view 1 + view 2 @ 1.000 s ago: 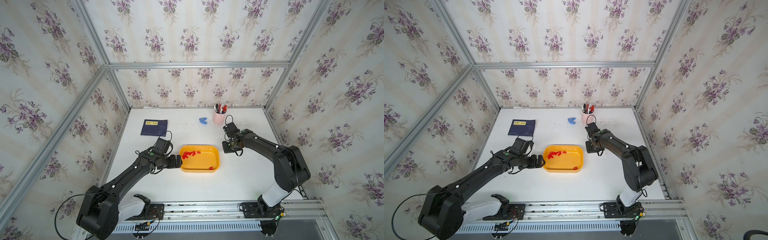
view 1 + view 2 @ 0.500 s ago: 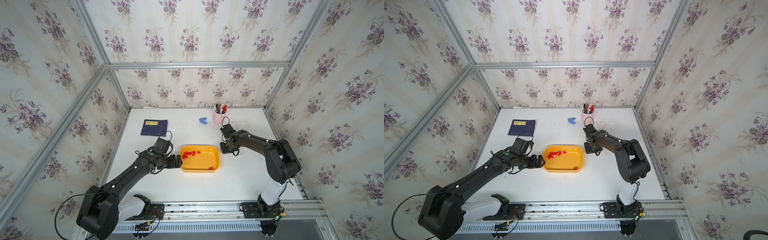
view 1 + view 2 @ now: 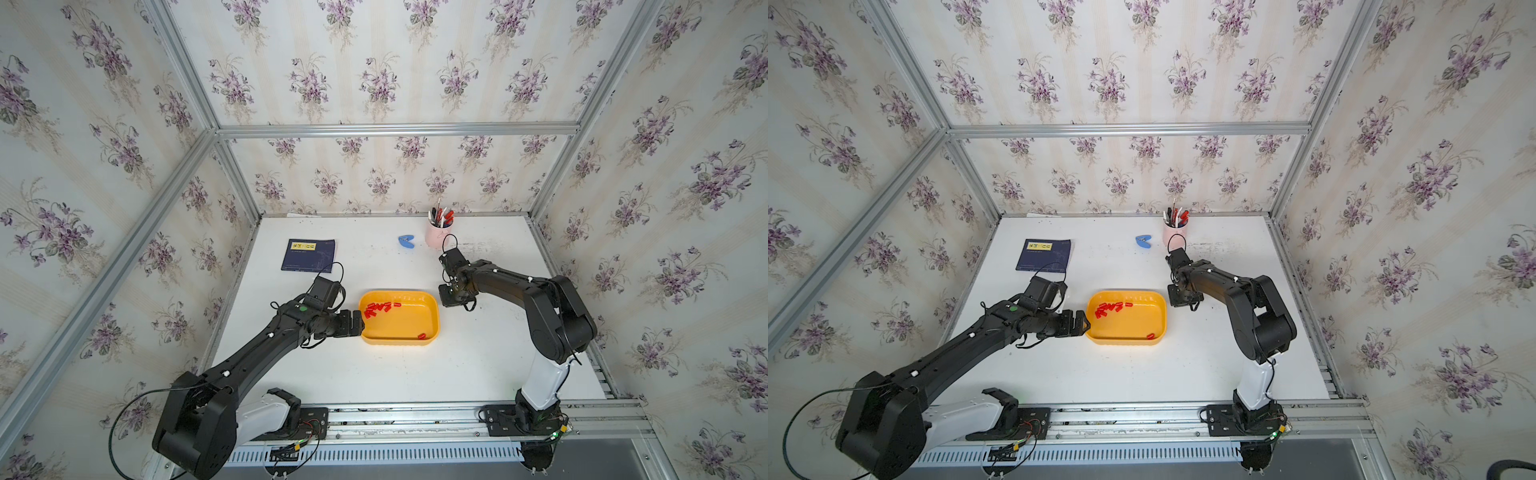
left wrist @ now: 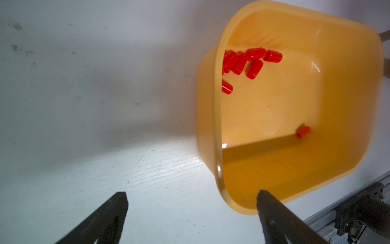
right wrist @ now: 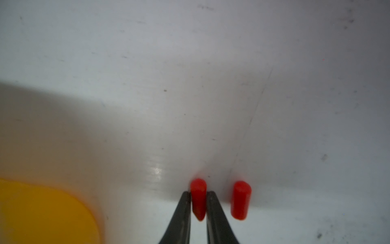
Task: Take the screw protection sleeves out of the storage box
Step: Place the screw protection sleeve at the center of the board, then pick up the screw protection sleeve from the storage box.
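The yellow-orange storage box [image 3: 399,341] [image 3: 1125,340] sits mid-table. Several red screw protection sleeves [image 3: 377,308] [image 4: 242,61] cluster at its far left corner. A single one [image 3: 421,336] [image 4: 302,131] lies by the near right wall. My left gripper [image 3: 358,324] [image 4: 190,202] is open against the box's left rim [image 4: 217,105]. My right gripper [image 3: 455,301] [image 5: 198,193] points down at the table, just right of the box's far corner [image 5: 42,211]. It is shut on one sleeve [image 5: 198,198]. Another sleeve [image 5: 240,199] lies on the table beside it.
A pink cup of pens [image 3: 436,237] and a small blue object [image 3: 406,241] stand behind the right gripper. A dark blue booklet [image 3: 308,254] lies at the back left. Aluminium frame posts and papered walls close in the table on three sides.
The right arm's elbow has folded back toward its base, and its gripper has sunk a little toward the table beside the box. The left arm has not moved.
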You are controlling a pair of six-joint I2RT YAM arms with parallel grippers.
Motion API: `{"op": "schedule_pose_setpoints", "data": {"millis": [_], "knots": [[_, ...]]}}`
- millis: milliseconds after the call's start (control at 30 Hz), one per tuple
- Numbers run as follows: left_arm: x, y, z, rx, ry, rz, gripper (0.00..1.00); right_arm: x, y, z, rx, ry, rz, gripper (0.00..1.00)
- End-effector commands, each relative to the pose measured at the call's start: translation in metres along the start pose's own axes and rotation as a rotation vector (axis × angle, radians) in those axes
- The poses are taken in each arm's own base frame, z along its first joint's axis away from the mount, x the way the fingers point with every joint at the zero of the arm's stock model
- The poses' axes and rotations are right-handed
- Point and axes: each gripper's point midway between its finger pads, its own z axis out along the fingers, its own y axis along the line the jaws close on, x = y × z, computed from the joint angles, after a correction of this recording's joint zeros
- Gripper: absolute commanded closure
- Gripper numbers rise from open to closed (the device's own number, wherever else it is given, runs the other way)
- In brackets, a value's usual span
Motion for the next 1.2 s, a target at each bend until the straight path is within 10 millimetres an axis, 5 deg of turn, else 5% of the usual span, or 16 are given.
{"op": "schedule_pose_setpoints", "data": {"millis": [0, 300, 567, 767, 833, 1033, 1167], "knots": [[0.001, 0.002, -0.001, -0.011, 0.0, 0.014, 0.0, -0.001, -0.002, -0.004, 0.011, -0.008, 0.014, 0.76], [0.002, 0.003, -0.001, -0.01, 0.0, 0.012, 0.0, 0.0, -0.003, -0.017, 0.006, -0.018, 0.028, 0.7], [0.002, 0.003, -0.002, -0.011, -0.002, 0.011, 0.0, -0.022, 0.004, -0.063, -0.042, -0.109, 0.042, 0.7], [0.001, 0.001, -0.004, -0.001, -0.016, 0.003, 0.0, -0.037, 0.06, -0.114, -0.254, -0.234, -0.069, 0.69], [0.0, 0.0, -0.005, 0.004, -0.019, 0.0, 0.0, -0.031, 0.097, -0.126, -0.332, -0.252, -0.161, 0.69], [-0.002, -0.004, -0.003, 0.025, -0.024, -0.014, 0.01, -0.011, 0.159, -0.112, -0.415, -0.193, -0.319, 0.68], [-0.005, -0.004, -0.003, 0.022, -0.027, -0.02, 0.01, -0.012, 0.177, -0.09, -0.44, -0.117, -0.229, 0.69]]}}
